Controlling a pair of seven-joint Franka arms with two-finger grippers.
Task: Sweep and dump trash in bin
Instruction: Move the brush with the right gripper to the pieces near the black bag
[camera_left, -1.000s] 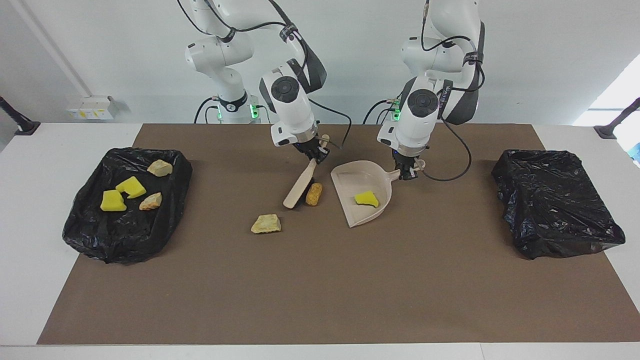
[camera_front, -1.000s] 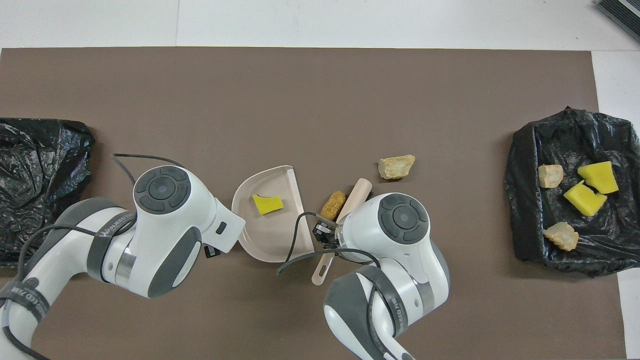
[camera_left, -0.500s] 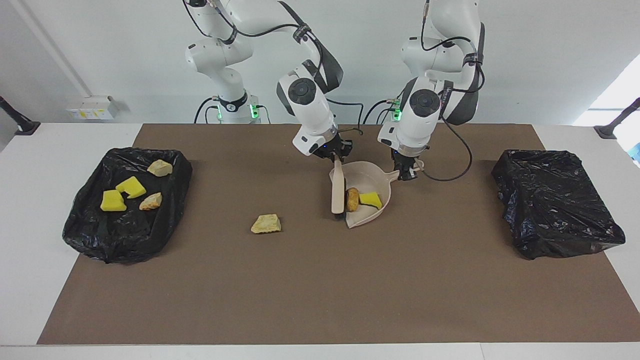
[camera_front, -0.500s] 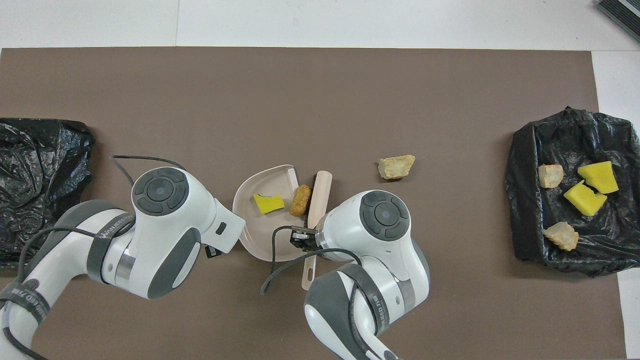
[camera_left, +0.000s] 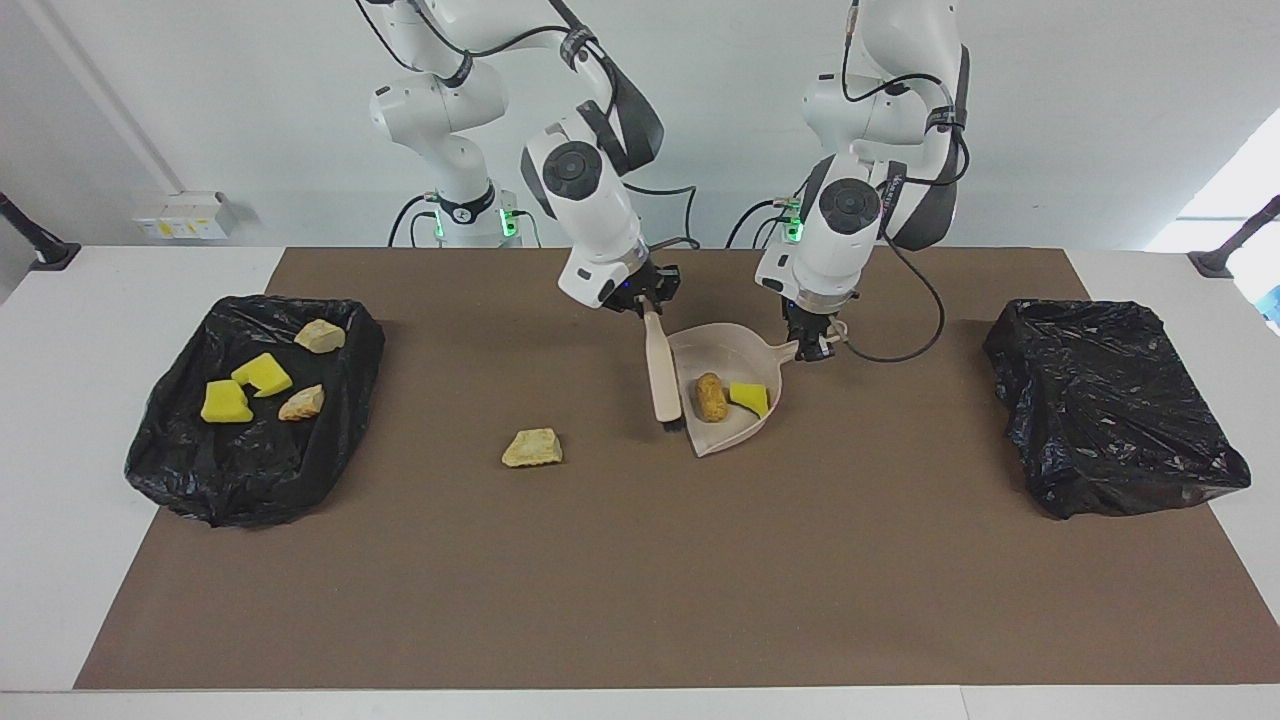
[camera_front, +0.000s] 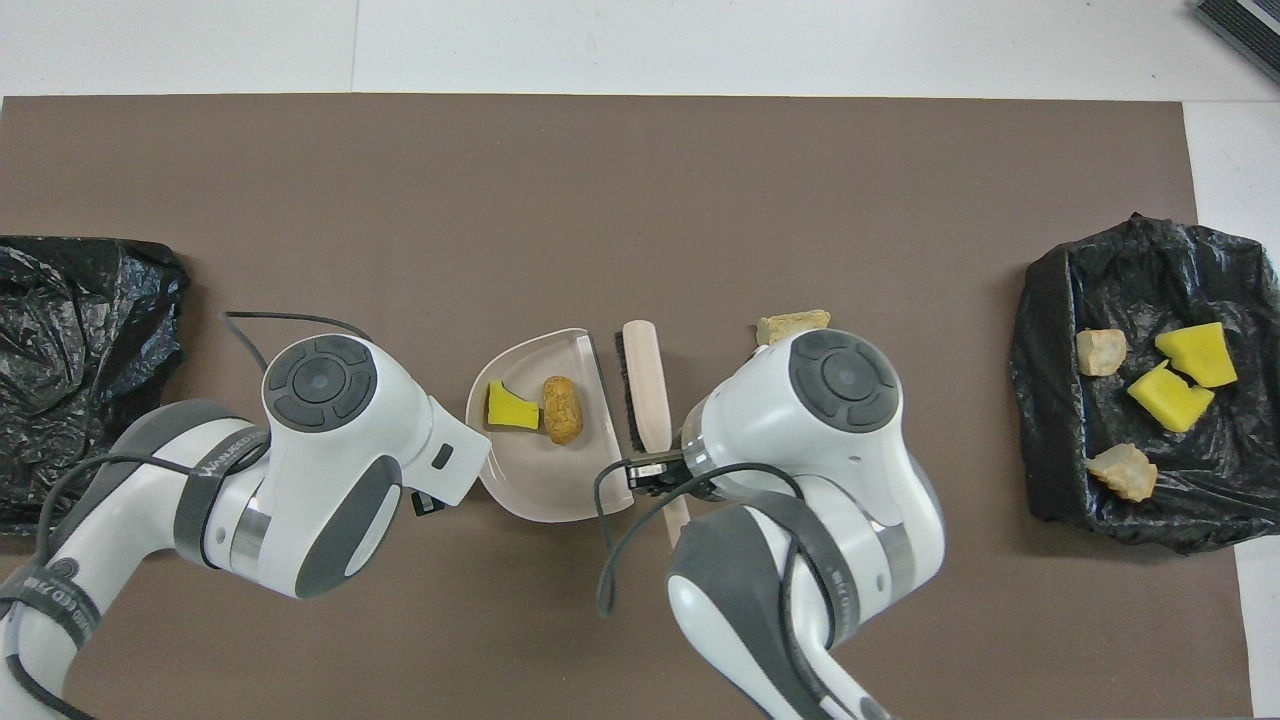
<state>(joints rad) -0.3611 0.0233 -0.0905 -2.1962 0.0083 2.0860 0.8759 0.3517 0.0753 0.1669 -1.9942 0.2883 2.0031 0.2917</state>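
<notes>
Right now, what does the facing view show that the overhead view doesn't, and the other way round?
Only the facing view shows the left gripper shut on the dustpan handle, and the whole beige stone chunk lying alone on the mat.

Only the overhead view shows the brush's dark bristles turned toward the dustpan's open edge; there the right arm covers the lower part of that chunk.

Both show the brown bread-like lump and the yellow sponge bit in the dustpan, the right gripper holding the brush, and four scraps in one black-lined bin.

Lettering runs along a dark band on the left arm (camera_front: 215, 470) — too small and slanted to read.
</notes>
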